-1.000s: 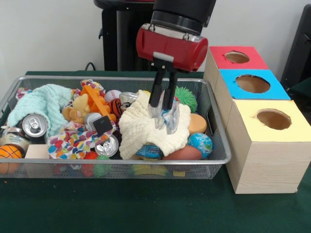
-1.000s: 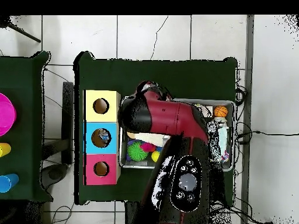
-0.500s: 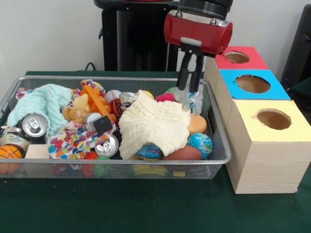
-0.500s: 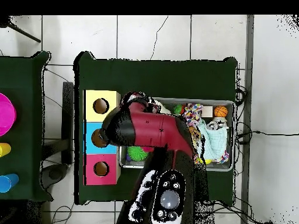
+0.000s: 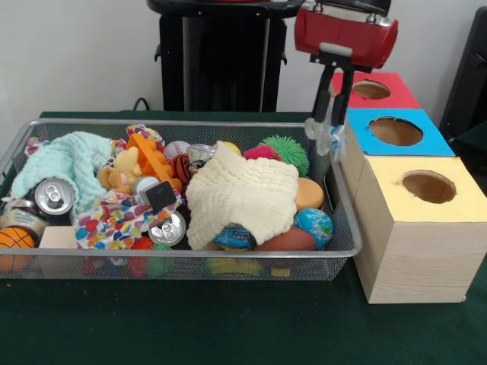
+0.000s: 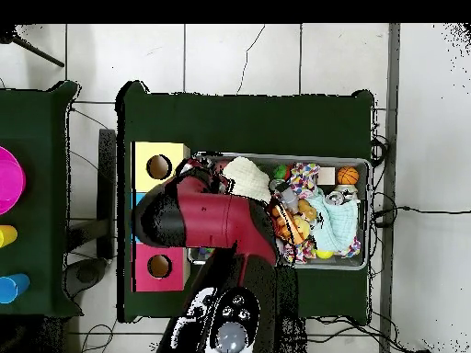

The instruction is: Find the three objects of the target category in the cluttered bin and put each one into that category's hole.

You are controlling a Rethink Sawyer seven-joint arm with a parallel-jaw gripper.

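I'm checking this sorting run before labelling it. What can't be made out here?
- Overhead view: the arm covers the blue box.
- Front view: the claw holds something small and clear; too blurred to identify.
- Front view: the cream cloth hides items beneath it.

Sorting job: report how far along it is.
Nothing visibly delivered: the holes show no contents. In hand: the gripper holds a clear crumpled item between the bin and the blue box, not yet over its hole. Whatever else belongs remains in the clutter.
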